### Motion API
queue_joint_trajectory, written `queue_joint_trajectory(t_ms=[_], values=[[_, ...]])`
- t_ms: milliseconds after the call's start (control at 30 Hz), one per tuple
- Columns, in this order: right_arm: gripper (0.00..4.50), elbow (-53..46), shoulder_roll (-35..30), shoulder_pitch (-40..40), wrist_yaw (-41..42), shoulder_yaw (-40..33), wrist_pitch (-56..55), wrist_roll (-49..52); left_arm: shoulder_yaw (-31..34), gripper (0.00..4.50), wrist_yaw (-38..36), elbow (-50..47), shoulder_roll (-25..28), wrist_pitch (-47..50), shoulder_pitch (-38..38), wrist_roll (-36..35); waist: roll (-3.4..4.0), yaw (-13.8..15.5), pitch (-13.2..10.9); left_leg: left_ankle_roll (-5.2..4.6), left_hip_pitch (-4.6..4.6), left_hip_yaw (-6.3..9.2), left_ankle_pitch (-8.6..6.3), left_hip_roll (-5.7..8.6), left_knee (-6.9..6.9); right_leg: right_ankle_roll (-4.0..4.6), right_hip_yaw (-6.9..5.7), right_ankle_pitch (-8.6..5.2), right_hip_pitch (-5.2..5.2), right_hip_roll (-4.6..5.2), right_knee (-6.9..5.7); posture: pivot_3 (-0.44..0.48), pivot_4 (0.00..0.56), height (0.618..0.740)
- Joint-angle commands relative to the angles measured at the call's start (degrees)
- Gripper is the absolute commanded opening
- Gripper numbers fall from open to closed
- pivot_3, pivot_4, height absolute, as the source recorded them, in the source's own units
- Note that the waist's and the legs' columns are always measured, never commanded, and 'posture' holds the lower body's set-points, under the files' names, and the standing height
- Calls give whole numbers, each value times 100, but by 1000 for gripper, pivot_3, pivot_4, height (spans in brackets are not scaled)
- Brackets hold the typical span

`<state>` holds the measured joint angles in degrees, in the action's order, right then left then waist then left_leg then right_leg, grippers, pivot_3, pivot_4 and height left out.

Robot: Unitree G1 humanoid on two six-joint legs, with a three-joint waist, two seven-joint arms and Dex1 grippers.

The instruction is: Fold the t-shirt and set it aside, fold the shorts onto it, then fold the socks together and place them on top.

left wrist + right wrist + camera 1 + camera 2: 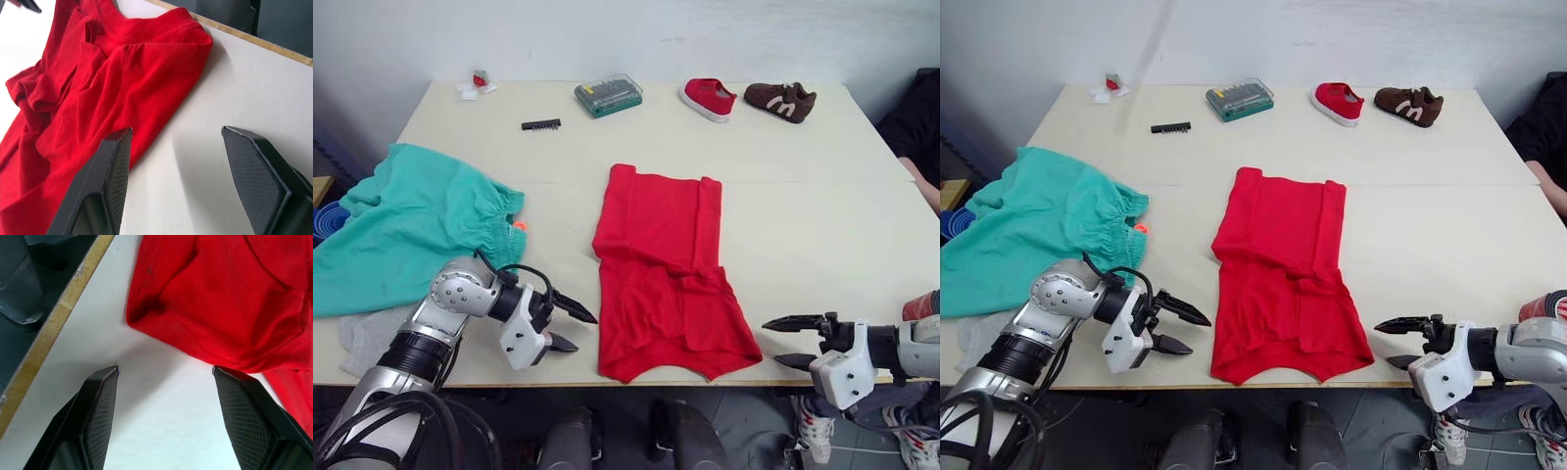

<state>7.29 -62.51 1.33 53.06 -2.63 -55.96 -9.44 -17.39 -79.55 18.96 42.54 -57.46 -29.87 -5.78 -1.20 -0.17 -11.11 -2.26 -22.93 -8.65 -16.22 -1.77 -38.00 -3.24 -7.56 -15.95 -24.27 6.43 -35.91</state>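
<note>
The red t-shirt (666, 269) lies in the middle of the table, its sides folded in to a long strip reaching the near edge. My left gripper (573, 328) stands open just left of the shirt's near corner (161, 58), apart from it. My right gripper (781, 341) is open too, a little right of the shirt's other near corner (205, 303), over bare table. The teal shorts (406, 220) lie bunched at the left, an orange drawstring tip (519, 226) showing. A grey sock (367, 333) peeks out from under them at the near left edge.
Along the far edge lie a green bit case (608, 95), a black bit strip (540, 124), a red shoe (708, 98), a brown shoe (780, 100) and a small red and white item (477, 84). The table's right half (822, 235) is mostly bare.
</note>
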Motion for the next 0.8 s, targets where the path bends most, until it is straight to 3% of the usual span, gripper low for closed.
queue_joint_trajectory(t_ms=[33, 167, 267, 367, 533, 600, 800], values=[[3093, -27, 259, -105, -237, 358, -83, -226, -175, 3074, 155, 98, -18, -263, -80, 70, -1, -6, 0, -1, 8, 1, -1, -1, 0, 0, 1, 0, 8, 0, 0, 0, 150, 740], [3093, -215, 604, -319, -426, 676, 72, -358, -271, 3074, 420, 216, -201, -143, -124, 168, -2, -7, 1, -19, 71, 5, -25, -7, 9, 8, -2, -7, 70, -2, 12, 0, 150, 740], [3093, -429, 823, -455, -454, 920, 290, -383, -401, 2455, 520, 410, -351, -169, -199, 323, -2, -3, 2, -29, 76, 10, -31, -9, 10, 8, -1, -7, 76, -3, 13, 0, 150, 740], [2507, -541, 858, -489, -472, 1027, 443, -392, -483, 1494, 591, 578, -427, -168, -285, 391, -1, 10, 2, -30, 75, 10, -30, -9, 10, 8, -2, -7, 74, -3, 10, 0, 150, 740], [715, -718, 829, -452, -505, 1042, 847, -103, -566, 0, 681, 745, -554, -20, -408, 377, -1, 13, 2, -34, 73, 10, -29, -7, 6, 8, -3, -7, 74, -2, 9, 0, 150, 740], [32, -828, 793, -411, -504, 1011, 1009, 48, -555, 0, 721, 766, -580, 69, -420, 350, 0, 15, 1, -34, 72, 10, -30, -7, 6, 8, -3, -7, 73, -2, 9, 0, 150, 740], [32, -1323, 712, -153, -387, 907, 1666, 619, -484, 0, 732, 837, -645, 480, -411, 106, 2, 24, 1, -35, 71, 11, -30, -6, 6, 8, -3, -7, 72, -1, 8, 0, 150, 740]])
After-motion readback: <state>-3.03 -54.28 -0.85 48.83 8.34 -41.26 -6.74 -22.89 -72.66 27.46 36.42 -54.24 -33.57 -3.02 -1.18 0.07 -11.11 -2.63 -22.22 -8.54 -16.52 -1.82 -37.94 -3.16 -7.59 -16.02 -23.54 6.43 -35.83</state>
